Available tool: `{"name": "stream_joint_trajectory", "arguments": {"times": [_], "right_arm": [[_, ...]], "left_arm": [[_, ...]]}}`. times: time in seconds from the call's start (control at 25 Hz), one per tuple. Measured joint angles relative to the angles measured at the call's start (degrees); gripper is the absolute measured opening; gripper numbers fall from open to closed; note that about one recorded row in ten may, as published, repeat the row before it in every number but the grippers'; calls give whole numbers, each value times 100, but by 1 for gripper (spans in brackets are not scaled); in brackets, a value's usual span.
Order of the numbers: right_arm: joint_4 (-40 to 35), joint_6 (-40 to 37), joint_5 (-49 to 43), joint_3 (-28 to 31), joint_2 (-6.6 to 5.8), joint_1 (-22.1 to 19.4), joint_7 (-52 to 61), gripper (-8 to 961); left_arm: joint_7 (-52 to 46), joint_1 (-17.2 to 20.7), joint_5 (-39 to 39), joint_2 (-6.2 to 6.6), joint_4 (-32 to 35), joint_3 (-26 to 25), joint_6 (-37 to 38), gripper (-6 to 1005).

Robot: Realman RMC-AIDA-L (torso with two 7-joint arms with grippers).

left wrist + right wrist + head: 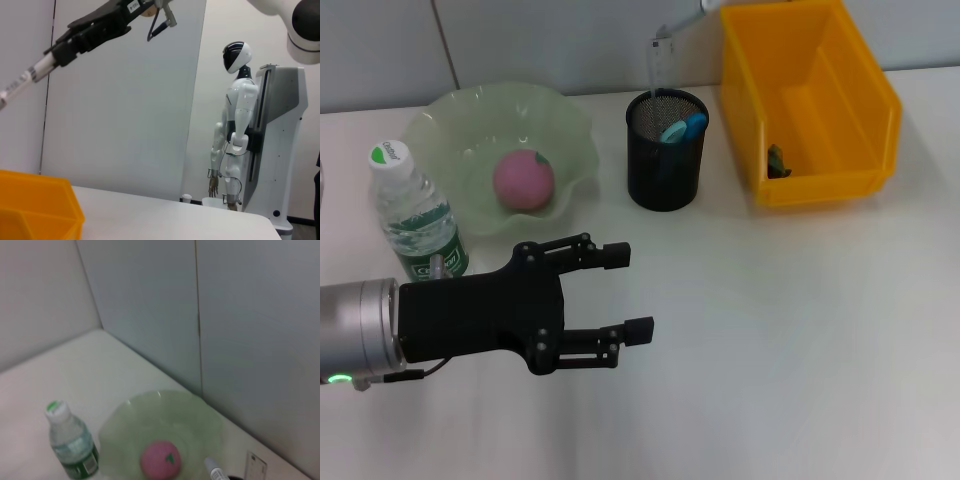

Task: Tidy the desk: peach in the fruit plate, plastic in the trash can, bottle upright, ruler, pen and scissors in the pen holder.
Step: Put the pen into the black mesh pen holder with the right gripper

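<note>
- Head view: the left gripper (620,292) hovers over the near left of the worktop (790,330), its fingers (638,329) spread and grasping nothing. The peach (524,180) lies in the green fruit plate (445,120) at far left, and the water bottle (415,212) stands upright with its cap on, just left of the plate. The black mesh pen holder (665,150) at far centre holds blue-handled scissors (684,128). A clear ruler (660,62), a stiff, light, slippery strip, stands upright in the holder. The yellow trash can (810,105) at far right has a small dark scrap (778,162) inside.
- Left wrist view: the right gripper (45,62) reaches in high above the trash can (40,205), fingers clenched on a white pen. A white humanoid robot (235,125) stands in the background, well apart.
- Right wrist view: peach (160,460), fruit plate (165,415) and bottle (72,442) lie below. Judged from this, the holder's narrow mouth and the scissors and ruler already inside are what crowd the pen's way down.
</note>
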Motion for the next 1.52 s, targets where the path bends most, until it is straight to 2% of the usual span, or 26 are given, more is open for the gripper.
{"name": "stream_joint_trajectory", "arguments": {"times": [0.24, 0.48, 0.72, 1.2, 1.52], "right_arm": [[355, 163, -645, -250, 45, 339, 75, 127], [588, 398, -855, -589, 54, 410, 167, 127], [942, 692, -1012, -814, 96, 469, 185, 127], [1928, 1481, -1210, -1238, 88, 691, 190, 128], [2375, 1841, -1447, -1264, 115, 858, 190, 129]], "left_arm": [[5, -12, 18, 21, -53, 13, -106, 813], [9, 4, 177, 28, -55, -14, -220, 813], [-47, -34, 665, -17, -55, -190, -414, 813], [-30, 25, 743, 8, -55, -255, -517, 813], [3, 27, 747, -4, -58, -292, -518, 813]]}}
